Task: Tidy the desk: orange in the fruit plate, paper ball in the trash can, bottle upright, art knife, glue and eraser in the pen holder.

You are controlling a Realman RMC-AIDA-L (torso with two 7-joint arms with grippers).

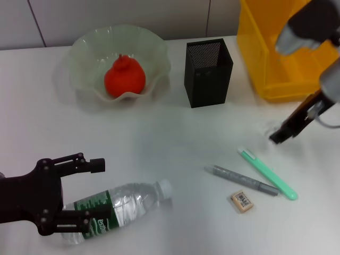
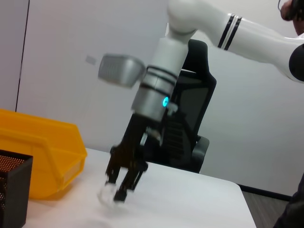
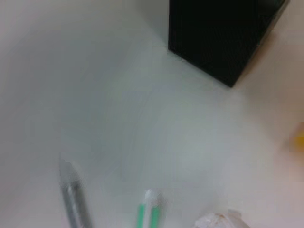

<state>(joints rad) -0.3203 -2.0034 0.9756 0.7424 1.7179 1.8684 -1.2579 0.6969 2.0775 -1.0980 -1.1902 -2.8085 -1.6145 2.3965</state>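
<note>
The paper ball [image 1: 267,129] is being picked up now: the right hand [image 1: 277,138] is spread around it on the table [image 1: 175,143] near the trash can [image 1: 276,79]. Next, it must be pinched and lifted (the left hand [image 1: 79,194] is spread above the lying bottle [image 1: 125,204]).

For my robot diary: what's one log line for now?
right gripper: at crumpled white paper ball | left gripper: open above lying clear plastic bottle

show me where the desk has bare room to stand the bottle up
Widest bare patch: mid-desk, between fruit plate, pen holder and bottle. Crowded near right: green knife, grey glue pen, eraser, right gripper at paper ball.
</note>
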